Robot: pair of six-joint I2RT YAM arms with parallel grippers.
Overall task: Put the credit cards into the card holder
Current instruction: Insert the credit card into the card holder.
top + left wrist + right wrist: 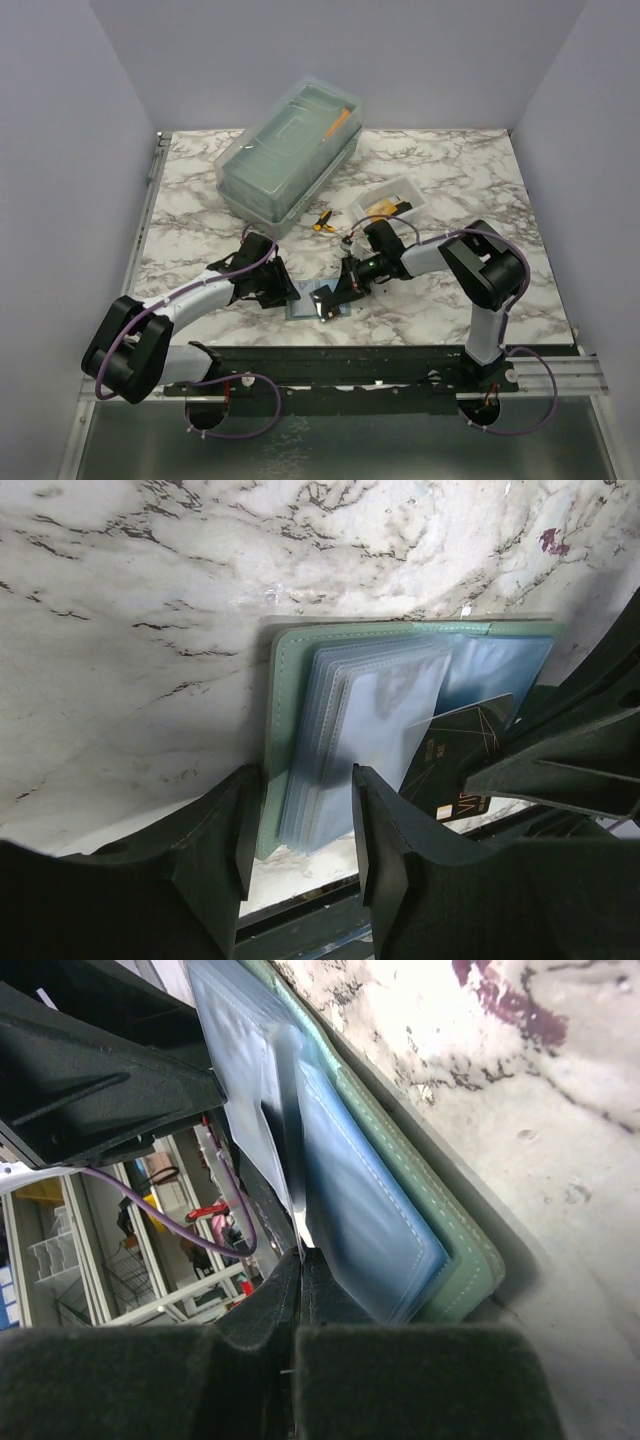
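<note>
The marble table fills the floor of the white booth. The card holder lies open on it near the front edge, between the two arms, and everything else is placed from there.

Well behind the card holder stands a big translucent lidded box. To its right is a small white tray with something yellow and something black inside; from above I cannot tell what they are.

The overhead view only shows both grippers crowded over the card holder. The wrist cameras say more. The left gripper has its fingers partway apart, one on each side of the left panel and its stack of clear pockets. Whether they actually pinch it, I cannot tell. The right gripper is closed tight on a black card.

The left wrist view shows that card's gold lines and its upper part uncovered over the card holder's right half. The right wrist view sees it only edge-on, a dark sliver between pale sleeves.

A small yellow-handled tool lies behind the card holder, well apart from it.
</note>
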